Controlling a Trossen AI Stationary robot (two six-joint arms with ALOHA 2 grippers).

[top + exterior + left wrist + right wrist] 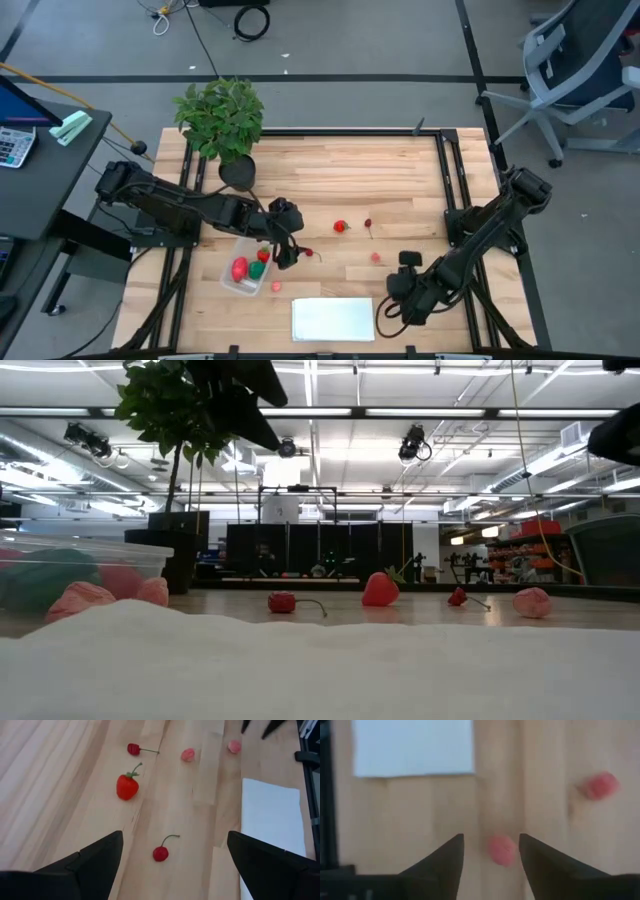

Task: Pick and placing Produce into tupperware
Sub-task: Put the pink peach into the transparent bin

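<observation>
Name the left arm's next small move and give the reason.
Probably lower the open left gripper onto the cherry that lies between its fingers on the bare wood, then close. The tupperware already holds several pieces of produce and sits right beside that gripper, so the carry would be short.

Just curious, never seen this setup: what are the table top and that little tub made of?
The table top looks like pale, matte wood: joined planks with visible grain. The tub seems to be clear, smooth plastic: the red and green produce inside shows through its walls.
</observation>
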